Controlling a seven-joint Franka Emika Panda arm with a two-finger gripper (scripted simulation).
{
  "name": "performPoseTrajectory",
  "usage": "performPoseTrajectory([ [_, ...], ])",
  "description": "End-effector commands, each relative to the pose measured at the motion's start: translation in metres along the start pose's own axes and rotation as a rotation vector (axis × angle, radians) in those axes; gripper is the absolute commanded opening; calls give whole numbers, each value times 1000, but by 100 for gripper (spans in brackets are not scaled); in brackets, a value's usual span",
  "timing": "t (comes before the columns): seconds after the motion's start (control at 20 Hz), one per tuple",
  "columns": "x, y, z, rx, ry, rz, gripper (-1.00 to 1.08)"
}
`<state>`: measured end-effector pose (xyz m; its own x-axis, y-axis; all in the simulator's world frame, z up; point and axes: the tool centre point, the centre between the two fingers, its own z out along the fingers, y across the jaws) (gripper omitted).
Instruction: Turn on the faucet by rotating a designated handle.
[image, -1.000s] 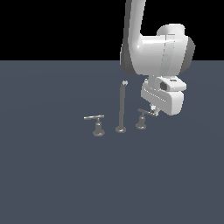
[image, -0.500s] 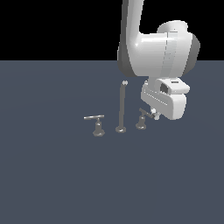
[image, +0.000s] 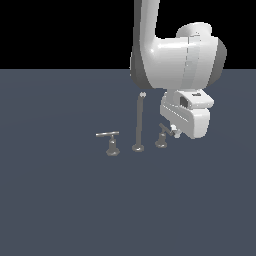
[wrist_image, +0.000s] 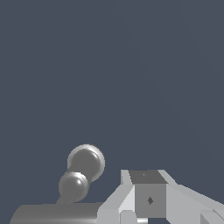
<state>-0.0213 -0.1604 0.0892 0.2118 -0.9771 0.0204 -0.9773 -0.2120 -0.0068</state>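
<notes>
The faucet (image: 138, 125) stands as three separate grey pieces in a row on the dark blue-grey bench (image: 60, 200), near the middle of the exterior view. Its spout (image: 139, 122) is a tall thin upright rod with a pale tip, on a small round foot. At 9 o'clock from the spout sits the other handle (image: 110, 142), its longer, paler bar lying roughly level over a flared base. At 3 o'clock from the spout is the handle (image: 162, 136), a short dark bar tilted upward toward 10 o'clock from its bell-shaped base. The white arm (image: 175, 60) comes down from 12 o'clock, and its bulky wrist hangs just beside the handle at 3 o'clock. The jaws (image: 172, 131) sit low at the wrist's near corner, right at the outer end of the handle's bar; whether they touch it cannot be told from this view. In the wrist view a pale grey fingertip (wrist_image: 148, 197) shows at the frame's edge, with the handle (wrist_image: 81, 175) seen end-on as two rounded grey knobs beside it and a dark cylinder close under the camera. Only one finger is plain, so I cannot tell whether the jaws are wide, narrow or holding anything.
</notes>
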Motion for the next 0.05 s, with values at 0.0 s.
performPoseTrajectory([
  [0.0, -42, -10, -1, -6, -20, -55, -100],
])
